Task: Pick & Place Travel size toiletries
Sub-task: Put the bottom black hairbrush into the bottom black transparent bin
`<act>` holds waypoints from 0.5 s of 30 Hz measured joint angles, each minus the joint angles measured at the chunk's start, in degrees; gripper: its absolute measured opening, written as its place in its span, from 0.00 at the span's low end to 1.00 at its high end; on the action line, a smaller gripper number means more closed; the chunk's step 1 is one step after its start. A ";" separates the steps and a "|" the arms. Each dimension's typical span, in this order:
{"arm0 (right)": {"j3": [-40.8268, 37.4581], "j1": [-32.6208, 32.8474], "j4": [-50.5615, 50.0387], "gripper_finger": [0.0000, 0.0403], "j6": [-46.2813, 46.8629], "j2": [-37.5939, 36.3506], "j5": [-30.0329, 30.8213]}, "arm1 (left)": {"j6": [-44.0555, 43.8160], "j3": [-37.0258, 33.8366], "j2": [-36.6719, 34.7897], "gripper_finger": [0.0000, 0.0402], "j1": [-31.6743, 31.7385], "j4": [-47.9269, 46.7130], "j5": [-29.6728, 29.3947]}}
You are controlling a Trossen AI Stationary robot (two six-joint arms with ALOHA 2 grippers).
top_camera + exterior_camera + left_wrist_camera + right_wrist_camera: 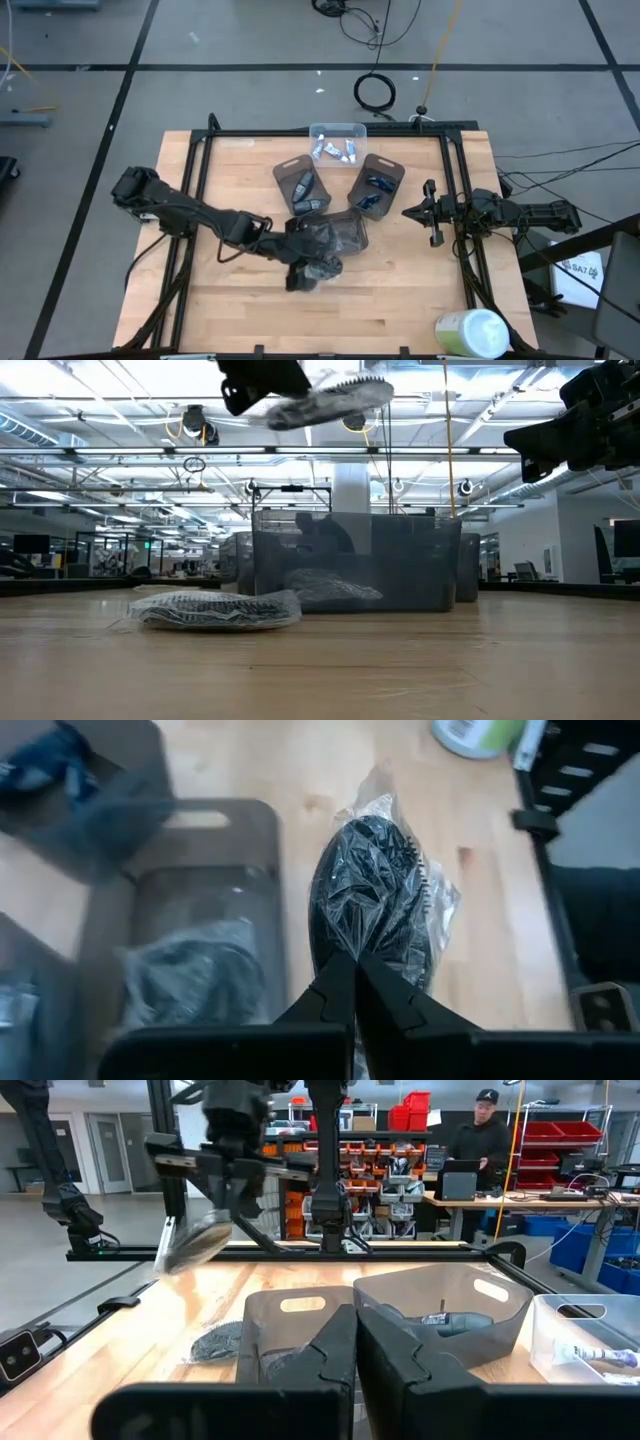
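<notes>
The table [400,300] carried three smoky-grey trays [303,185] and a clear tray [338,130] at its far middle. The left claw [352,965] hung above the nearest grey tray, pressed together on the edge of a plastic-wrapped dark disc [375,890], well clear of the wood. That toiletry looked light and flat, its crinkled wrap slippery and loose, so a pinch on the disc's rim itself, not the film alone, seemed safer. A second wrapped disc [215,610] lay on the table nearby. The tray walls stood in the way of a low approach. The right claw [433,212] waited pressed together, empty, at the right. A big green-and-white container [470,333] sat near right.
</notes>
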 joint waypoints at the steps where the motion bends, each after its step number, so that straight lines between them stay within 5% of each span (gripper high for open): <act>1: 0.00 -0.02 0.00 0.01 0.00 0.00 0.00 | 0.66 0.02 0.00 0.00 0.86 0.20 0.02; 15: 0.00 -0.01 0.00 0.01 0.00 0.00 0.00 | 9.11 0.02 0.00 0.00 11.83 2.86 0.26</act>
